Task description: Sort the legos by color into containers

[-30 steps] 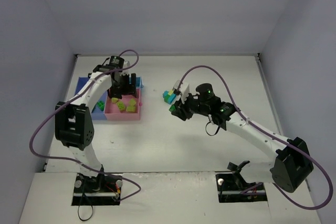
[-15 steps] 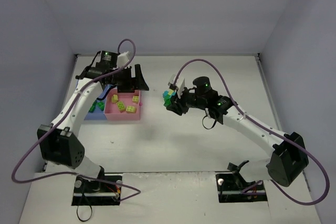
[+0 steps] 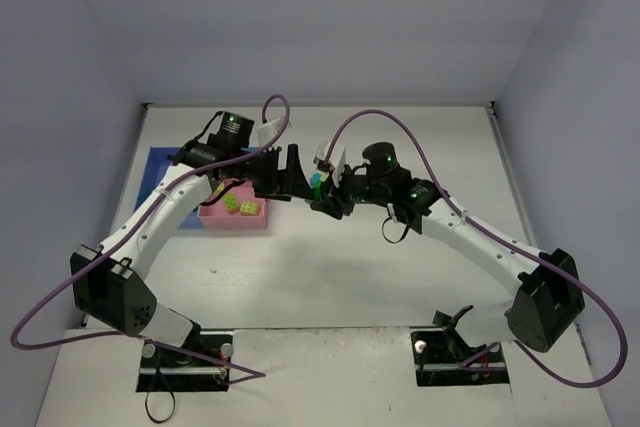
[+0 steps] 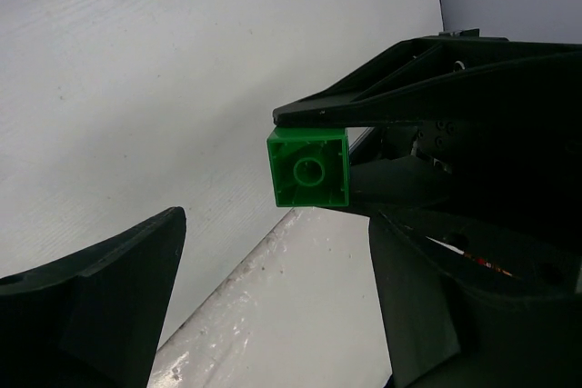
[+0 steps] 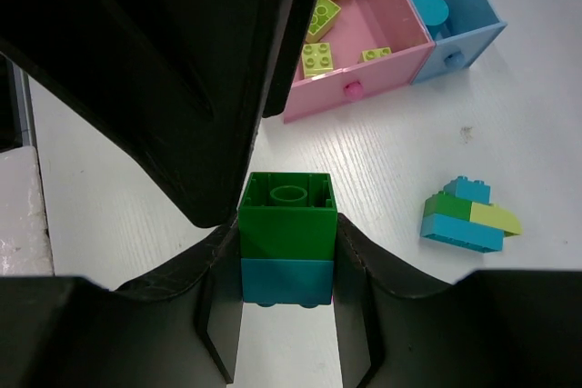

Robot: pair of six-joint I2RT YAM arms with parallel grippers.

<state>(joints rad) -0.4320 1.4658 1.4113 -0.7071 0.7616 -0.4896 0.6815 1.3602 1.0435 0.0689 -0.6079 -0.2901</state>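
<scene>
My right gripper (image 5: 289,270) is shut on a two-brick stack, a dark green lego (image 5: 289,220) joined to a teal lego (image 5: 289,281), held above the table. My left gripper (image 4: 273,315) is open and faces that stack, with the green lego (image 4: 309,170) just beyond its spread fingertips. From above, the left gripper (image 3: 292,175) and right gripper (image 3: 325,197) meet tip to tip right of the containers. The pink tray (image 5: 364,84) holds several yellow-green legos (image 5: 318,56). The light-blue tray (image 5: 459,43) adjoins it.
A small stack of teal, green and yellow-green bricks (image 5: 468,220) lies on the table beside the held stack. The blue tray (image 3: 158,162) and pink tray (image 3: 235,222) sit at the left. The left arm reaches across above them.
My left arm swung right from over the trays to the right gripper, and its jaws opened wider. The right gripper shifted slightly left, still holding the stack.
</scene>
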